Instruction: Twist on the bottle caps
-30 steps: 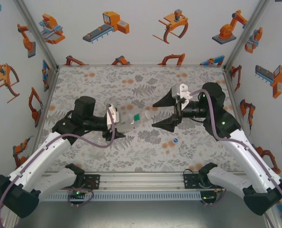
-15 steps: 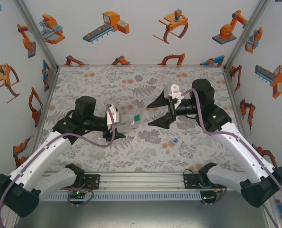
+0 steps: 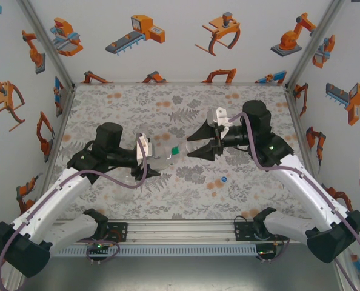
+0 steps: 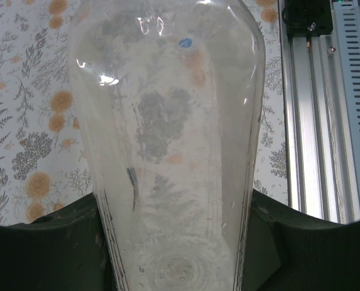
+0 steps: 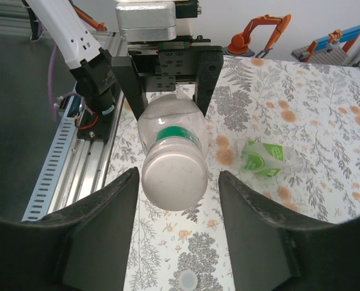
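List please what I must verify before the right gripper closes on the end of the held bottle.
1. Left gripper shut on the clear bottle: ok.
2. Bottle's round end sits between the right gripper's fingers: ok.
3. Fingers touching that end: not ok, gaps on both sides.
4. A cap seated straight on that end: cannot tell.
5. Blue cap and green-label bottle lie apart from the grippers: ok.
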You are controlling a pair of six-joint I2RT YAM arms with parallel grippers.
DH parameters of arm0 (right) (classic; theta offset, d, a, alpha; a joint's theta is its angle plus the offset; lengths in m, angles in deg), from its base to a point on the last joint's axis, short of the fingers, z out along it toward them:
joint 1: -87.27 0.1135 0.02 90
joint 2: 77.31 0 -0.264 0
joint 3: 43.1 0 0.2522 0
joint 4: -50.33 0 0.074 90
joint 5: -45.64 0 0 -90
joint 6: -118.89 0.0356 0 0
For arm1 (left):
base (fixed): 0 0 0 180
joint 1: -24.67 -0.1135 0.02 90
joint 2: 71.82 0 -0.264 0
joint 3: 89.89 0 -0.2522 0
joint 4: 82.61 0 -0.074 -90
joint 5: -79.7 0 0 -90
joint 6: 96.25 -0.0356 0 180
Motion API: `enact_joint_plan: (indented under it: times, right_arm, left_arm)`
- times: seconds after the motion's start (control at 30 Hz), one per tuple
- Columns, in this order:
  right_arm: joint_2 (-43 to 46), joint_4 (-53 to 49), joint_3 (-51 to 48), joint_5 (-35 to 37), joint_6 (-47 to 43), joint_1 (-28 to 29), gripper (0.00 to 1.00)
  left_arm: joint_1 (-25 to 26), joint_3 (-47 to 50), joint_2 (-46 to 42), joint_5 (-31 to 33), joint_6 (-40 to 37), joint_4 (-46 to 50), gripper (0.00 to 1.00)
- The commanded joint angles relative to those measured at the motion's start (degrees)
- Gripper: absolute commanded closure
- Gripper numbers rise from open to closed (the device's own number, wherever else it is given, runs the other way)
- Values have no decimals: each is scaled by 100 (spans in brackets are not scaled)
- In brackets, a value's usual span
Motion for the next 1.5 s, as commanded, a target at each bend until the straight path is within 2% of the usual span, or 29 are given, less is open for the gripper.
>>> enact_joint_plan:
  times: [0.0, 0.23, 0.5, 0.73, 0.87, 0.97, 1.23, 1.47]
  right_arm:
    - [3, 83, 41, -55, -150, 46, 54]
    - [7, 79, 48, 12, 1, 51, 69]
    - [79, 857, -327, 553, 1947, 51, 100]
    - [223, 1107, -685, 1883, 4445, 64, 100]
    - [214, 850, -791, 2429, 5617, 142, 100]
    - [177, 287, -666, 2790, 6313, 210, 100]
    - [-109, -1039, -138, 3064, 7694, 218, 100]
    - [-259, -1063, -48, 3053, 7831, 228, 100]
  left_arm:
    - [19, -204, 12, -212, -122, 53, 100]
    - [19, -204, 4, -195, -120, 57, 100]
    - [18, -171, -35, 222, -44, -21, 100]
    - [14, -110, -86, 710, 69, -173, 100]
    - [10, -73, -99, 916, 138, -270, 100]
    - [5, -39, -103, 1031, 181, -348, 100]
    - [6, -52, -57, 1337, 290, -395, 100]
    - [5, -56, -56, 1283, 291, -396, 100]
